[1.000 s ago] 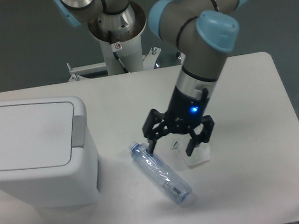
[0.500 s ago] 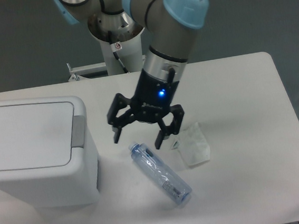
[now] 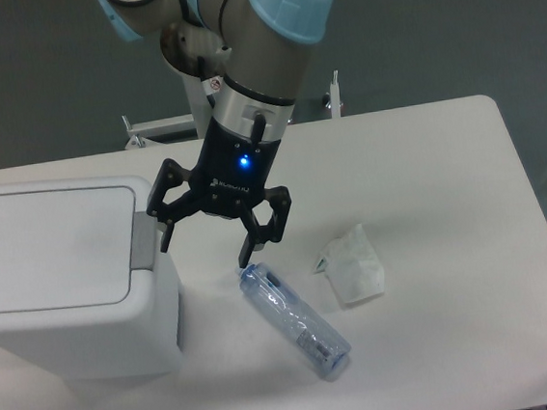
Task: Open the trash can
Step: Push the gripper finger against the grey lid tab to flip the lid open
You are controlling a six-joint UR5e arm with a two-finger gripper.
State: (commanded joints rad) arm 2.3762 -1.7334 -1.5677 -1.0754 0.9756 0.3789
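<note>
Gripper [image 3: 207,254] hangs above the table with its jaws spread wide, nothing between them. Blue indicator light lit on the wrist body.

Trash can [image 3: 63,283] stands at the camera-left of the gripper, lid flat and shut. Grey push-button strip [image 3: 142,242] runs along the lid edge that faces the gripper; its long axis goes front to back in the camera view, roughly square to the line joining the two fingertips. The finger [image 3: 165,237] on the bin side appears just beside the strip, at or just off its edge; whether it touches cannot be told from this single view, and its height over the strip is not readable either. The other finger hangs over bare table [image 3: 443,150], just above the cap end of a clear plastic bottle [image 3: 294,320] lying on its side toward the camera from the gripper. A crumpled white wrapper [image 3: 353,268] lies on the far side of the gripper from the bin, near the bottle but apart from it.

Judgement: approach phase, lid not yet released. The coming move turns on a short sideways shift toward the bin so a fingertip sits over the strip, then a press downward. Risk: a finger off the strip's edge would land on the rigid lid or slip down the bin's side wall.
</note>
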